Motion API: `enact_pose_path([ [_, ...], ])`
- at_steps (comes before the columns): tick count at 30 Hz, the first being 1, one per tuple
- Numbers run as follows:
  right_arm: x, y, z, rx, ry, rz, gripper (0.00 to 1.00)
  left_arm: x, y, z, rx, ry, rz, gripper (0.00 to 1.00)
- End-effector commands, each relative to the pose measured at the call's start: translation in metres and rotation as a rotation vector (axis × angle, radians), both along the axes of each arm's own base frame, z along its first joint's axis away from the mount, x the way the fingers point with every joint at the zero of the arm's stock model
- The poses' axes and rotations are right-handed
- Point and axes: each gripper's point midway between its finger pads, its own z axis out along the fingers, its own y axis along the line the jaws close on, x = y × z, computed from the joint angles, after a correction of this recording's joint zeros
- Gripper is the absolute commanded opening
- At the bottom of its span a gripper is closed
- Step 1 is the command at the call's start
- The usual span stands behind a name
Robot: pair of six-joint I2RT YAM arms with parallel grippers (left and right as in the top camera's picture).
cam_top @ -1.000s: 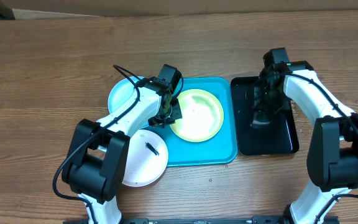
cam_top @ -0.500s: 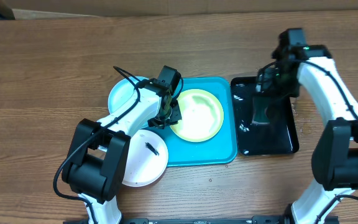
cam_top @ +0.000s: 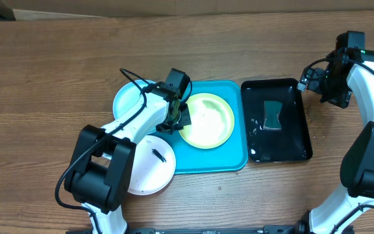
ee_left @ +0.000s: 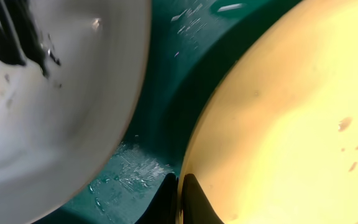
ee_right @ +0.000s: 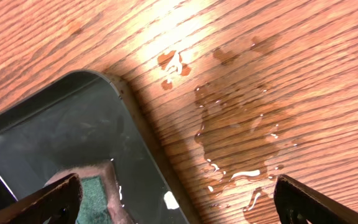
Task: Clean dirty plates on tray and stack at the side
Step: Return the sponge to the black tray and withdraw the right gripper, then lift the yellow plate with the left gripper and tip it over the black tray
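Wooden table (cam_top: 57,65) is filling the overhead view. The tray (cam_top: 206,161), turquoise, is sitting near centre. A smaller black tray (cam_top: 291,146) is lying just beside it at 3 o'clock.

The yellow-green plate (cam_top: 206,120) is resting in the tray, toward 12 o'clock. The light cyan plate (cam_top: 127,101) is lying on the table at the tray's 10 o'clock. The white plate (cam_top: 149,172) is lying at its 7 o'clock, showing a dark smear (cam_top: 157,153).

A green sponge (cam_top: 273,114) is lying in the black tray.

Left gripper (ee_left: 179,199) is pinching the yellow-green plate at its 9 o'clock rim, fingers closed either side of the edge.

Right gripper (ee_right: 179,205) is hovering over bare wood at the black tray's 2 o'clock, fingers spread wide and holding nothing. Beneath it a water puddle (ee_right: 235,137) is glistening on the table.
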Motion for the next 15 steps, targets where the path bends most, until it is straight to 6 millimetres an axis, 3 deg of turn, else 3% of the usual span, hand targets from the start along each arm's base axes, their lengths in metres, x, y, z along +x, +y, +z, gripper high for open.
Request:
enact_pose_path([
  [1, 0.006, -0.004, 0.012, -0.006, -0.04, -0.01, 1.0, 0.025, 0.0, 0.027, 0.0, -0.078, -0.044, 0.04],
  [10, 0.006, -0.004, 0.012, -0.006, -0.04, -0.01, 1.0, 0.056, 0.014, 0.077, 0.019, -0.144, -0.032, 0.04],
  [15, 0.006, -0.004, 0.012, -0.006, -0.04, -0.01, 1.0, 0.066, 0.0, 0.097, -0.009, -0.195, -0.05, 0.04],
])
